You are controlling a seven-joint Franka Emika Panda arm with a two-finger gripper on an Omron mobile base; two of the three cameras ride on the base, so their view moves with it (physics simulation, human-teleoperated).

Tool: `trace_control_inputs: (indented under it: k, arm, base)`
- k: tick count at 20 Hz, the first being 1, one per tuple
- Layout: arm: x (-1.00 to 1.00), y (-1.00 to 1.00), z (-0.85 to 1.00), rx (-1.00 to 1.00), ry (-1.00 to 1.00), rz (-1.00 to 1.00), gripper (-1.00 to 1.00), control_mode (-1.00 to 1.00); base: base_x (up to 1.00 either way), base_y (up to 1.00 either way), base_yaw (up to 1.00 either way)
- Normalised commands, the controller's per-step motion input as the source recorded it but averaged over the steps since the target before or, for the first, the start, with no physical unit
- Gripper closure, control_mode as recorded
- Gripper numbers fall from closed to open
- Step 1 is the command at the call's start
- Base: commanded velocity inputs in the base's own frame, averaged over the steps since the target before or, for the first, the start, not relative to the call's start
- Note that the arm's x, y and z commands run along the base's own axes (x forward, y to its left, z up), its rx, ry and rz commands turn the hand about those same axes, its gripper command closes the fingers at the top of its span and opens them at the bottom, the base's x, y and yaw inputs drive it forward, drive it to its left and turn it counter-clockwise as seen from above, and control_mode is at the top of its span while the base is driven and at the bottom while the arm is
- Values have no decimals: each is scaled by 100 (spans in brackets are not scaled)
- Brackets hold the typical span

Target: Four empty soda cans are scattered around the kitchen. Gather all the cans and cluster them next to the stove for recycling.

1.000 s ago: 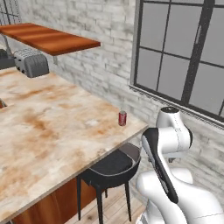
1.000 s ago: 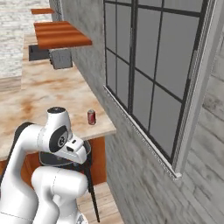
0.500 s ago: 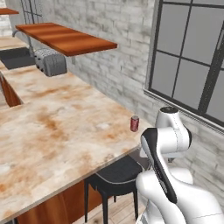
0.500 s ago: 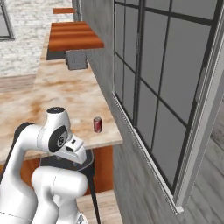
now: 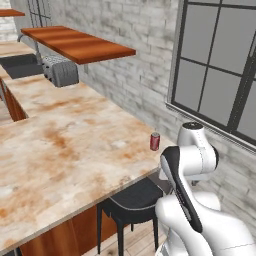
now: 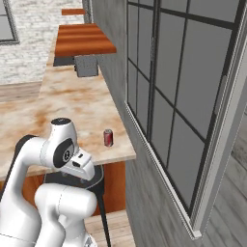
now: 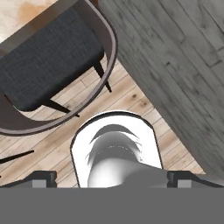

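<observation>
Even, bright rendered light on my feeds, no glare, soft shadow under the wooden shelf [image 5: 80, 45] on the brick wall, faint shadow beside the red can [image 5: 155, 141] on the desk [image 5: 60, 150], textures coarse and slightly blurred, edges undistorted.

A red can [image 5: 155, 141] [image 6: 108, 138] with a silvery top stands upright on the counter [image 5: 65, 145], near its corner.

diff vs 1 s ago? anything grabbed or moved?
Only the base has driven: both base views swung, so the red soda can and toaster sit elsewhere in frame. The can stays upright on the counter near its edge, above the stool. Nothing grabbed; arm still folded, gripper open.
</observation>
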Motion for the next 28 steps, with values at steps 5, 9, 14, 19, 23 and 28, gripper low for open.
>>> trace_control_inputs:
  k: [5, 9, 14, 19, 23, 28]
  arm:
    - [14, -4, 33, 0, -4, 6, -100, -100]
    - [52, -21, 71, -3, 0, 2, -100, -100]
    - [90, -18, 54, 7, 3, 0, -100, -100]
    - [47, -6, 16, 14, 1, -8, -100, -100]
    - [20, 22, 26, 7, -2, -10, -100, -100]
    - [31, 2, 1, -11, 7, -20, -100, -100]
  base:
    - [2, 0, 0]
    - [0, 0, 0]
    - [0, 0, 0]
    - [0, 0, 0]
    - [0, 0, 0]
    - [0, 0, 0]
